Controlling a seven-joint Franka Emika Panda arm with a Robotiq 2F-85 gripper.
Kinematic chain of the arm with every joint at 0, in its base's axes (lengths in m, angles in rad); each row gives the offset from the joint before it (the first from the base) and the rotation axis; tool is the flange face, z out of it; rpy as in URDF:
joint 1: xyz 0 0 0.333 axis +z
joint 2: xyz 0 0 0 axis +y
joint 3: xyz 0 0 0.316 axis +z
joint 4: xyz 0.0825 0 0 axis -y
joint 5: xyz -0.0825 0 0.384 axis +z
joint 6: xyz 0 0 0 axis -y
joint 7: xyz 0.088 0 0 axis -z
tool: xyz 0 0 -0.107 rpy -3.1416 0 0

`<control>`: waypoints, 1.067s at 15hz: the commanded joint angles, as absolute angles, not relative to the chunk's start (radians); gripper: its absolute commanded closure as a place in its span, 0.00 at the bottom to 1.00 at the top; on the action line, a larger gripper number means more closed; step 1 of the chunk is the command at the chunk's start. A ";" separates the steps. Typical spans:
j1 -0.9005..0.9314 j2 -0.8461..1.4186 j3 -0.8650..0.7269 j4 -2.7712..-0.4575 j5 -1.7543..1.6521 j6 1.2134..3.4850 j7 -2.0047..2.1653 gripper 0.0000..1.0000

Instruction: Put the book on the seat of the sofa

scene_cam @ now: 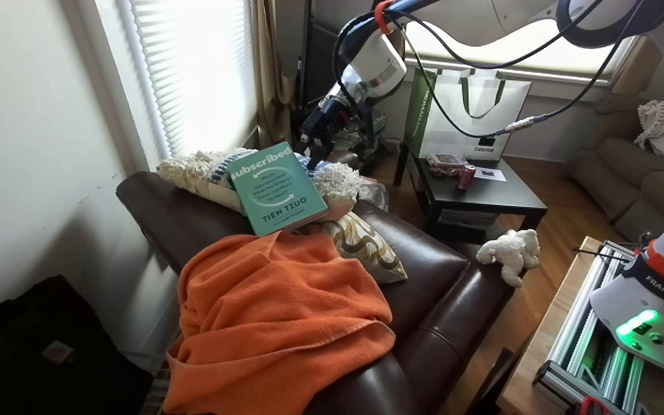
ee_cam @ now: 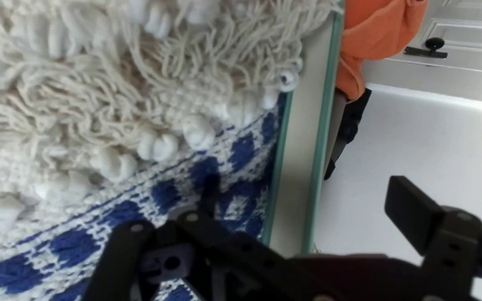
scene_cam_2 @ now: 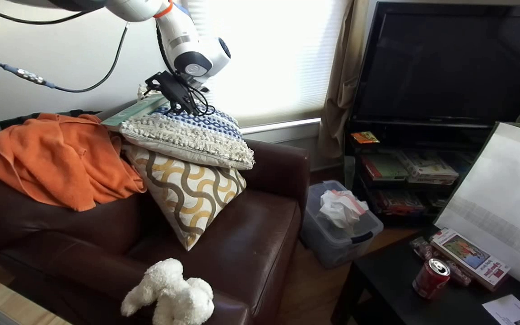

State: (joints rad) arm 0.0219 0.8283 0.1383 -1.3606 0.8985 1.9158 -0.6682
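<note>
Book point(scene_cam: 277, 190) is the thin teal-green paperback-looking thing with "subscribed" and "TIEN TZUO" on the cover, and it's lying tilted on the blue-white pillow point(scene_cam_2: 188, 133), cover facing up. Its lower edge is right by the orange towel point(scene_cam: 286, 317); can't quite tell if they touch. That pillow is stacked on the swirly pillow point(scene_cam_2: 192, 194), whose corner points down onto the seat of the sofa point(scene_cam_2: 246, 243), the glossy dark brown leather bit, so the book is up on the pile and not on the seat yet.

The gripper point(ee_cam: 308, 196) is right at the book, just past its far right corner in an exterior view. Wrist view has the fingers point(ee_cam: 412, 215) spread wide, with the book's edge, pale pages between teal covers, showing in the gap. Whether either finger touches it, I can't tell.

There's a white plush toy point(scene_cam_2: 174, 291) on the near sofa arm point(scene_cam_2: 102, 271). Right of the sofa in an exterior view there's a clear plastic bin point(scene_cam_2: 327, 253), then a low black table point(scene_cam: 493, 196) with a red can point(scene_cam_2: 431, 277) and a big white bag point(scene_cam: 476, 124). TV point(scene_cam_2: 449, 63) is on the far right.
</note>
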 commanded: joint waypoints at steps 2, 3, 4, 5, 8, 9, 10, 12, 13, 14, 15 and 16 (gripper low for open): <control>0.015 0.911 0.179 -1.243 0.873 1.885 -0.649 0.00; 0.017 0.924 0.184 -1.226 0.869 1.879 -0.643 0.00; 0.018 0.933 0.189 -1.214 0.867 1.875 -0.640 0.00; 0.016 0.948 0.197 -1.198 0.865 1.855 -0.635 0.00; 0.022 0.980 0.206 -1.157 0.851 1.807 -0.620 0.00; 0.024 0.991 0.209 -1.143 0.844 1.792 -0.618 0.06; 0.026 0.999 0.210 -1.131 0.838 1.782 -0.615 0.28; 0.029 1.015 0.213 -1.107 0.828 1.766 -0.610 0.32; 0.030 1.021 0.215 -1.100 0.824 1.762 -0.610 0.40; 0.030 1.026 0.217 -1.091 0.819 1.761 -0.608 0.48; 0.030 1.030 0.219 -1.086 0.816 1.762 -0.608 0.58; 0.029 1.032 0.221 -1.083 0.811 1.764 -0.607 0.64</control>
State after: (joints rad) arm 0.0301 0.9935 0.2051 -1.1397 0.8451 1.7975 -0.6387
